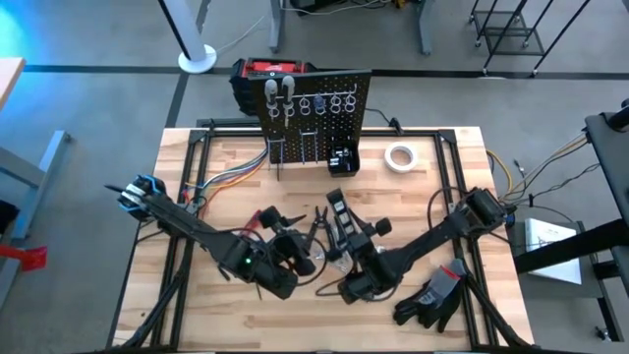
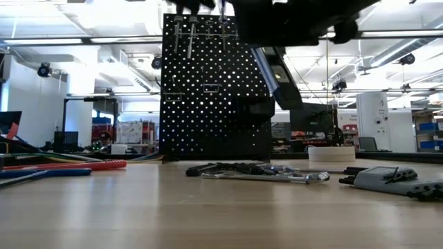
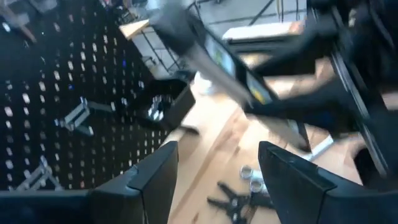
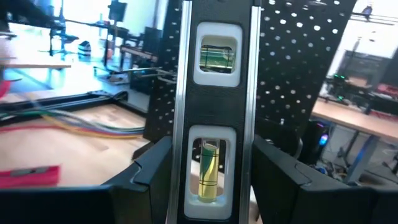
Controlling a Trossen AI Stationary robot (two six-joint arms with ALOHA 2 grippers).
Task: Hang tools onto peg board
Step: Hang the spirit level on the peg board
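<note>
Right tool [image 4: 214, 180] clamped on black level [image 4: 214, 112], held above worktop [image 1: 442, 177] mid-front, pointing toward peg board [image 1: 316, 103]. Left tool [image 3: 214, 180] wide apart, empty, beside it. Pliers, wrenches [image 2: 263, 176] lie on worktop below.

The desk [image 1: 442, 187] was pale wood with a smooth, lightly grained top. The peg board [image 1: 319, 108] looked like matt black perforated metal, its hooks [image 1: 319, 101] shiny silver. The level [image 4: 214, 93] had a matt black body, bright metal edges and clear glossy vials. The wrench [image 2: 263, 177] was polished metal.
</note>
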